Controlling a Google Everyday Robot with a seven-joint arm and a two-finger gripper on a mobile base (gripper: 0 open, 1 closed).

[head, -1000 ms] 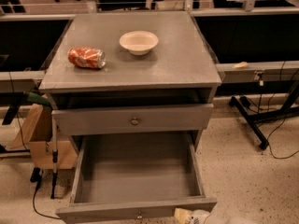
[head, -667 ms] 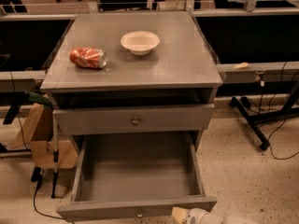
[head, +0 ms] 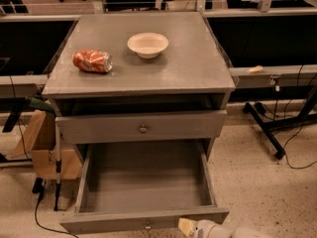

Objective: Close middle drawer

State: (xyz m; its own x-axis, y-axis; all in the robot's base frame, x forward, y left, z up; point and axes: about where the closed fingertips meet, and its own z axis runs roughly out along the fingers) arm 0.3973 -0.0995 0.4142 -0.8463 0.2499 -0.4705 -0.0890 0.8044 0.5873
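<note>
Camera view looks down on a grey cabinet whose flat top, the counter [head: 190,66], carries two things. A crushed orange soda can [head: 92,61] lies on its side near the counter's left edge. A white bowl [head: 147,44] stands upright near the middle, toward the far edge and well apart from the can.

Below the counter's near edge, the upper drawer front [head: 99,127] with its round knob [head: 143,129] sits slightly proud of the cabinet. Under it, the middle drawer [head: 146,185] is pulled far out toward the camera. Its deep grey box is open to view, and nothing shows inside. Its low front panel runs along the bottom of the view, with a small knob [head: 147,226] at centre.

The hand [head: 191,227], cream and white, shows at the bottom edge, below the counter's near right corner. It is just in front of the middle drawer's front panel, right of the small knob, and seems to touch or nearly touch the panel. Whether the hand is wide or narrow I cannot tell.

A cardboard box [head: 39,138] stands on the floor left of the cabinet.
</note>
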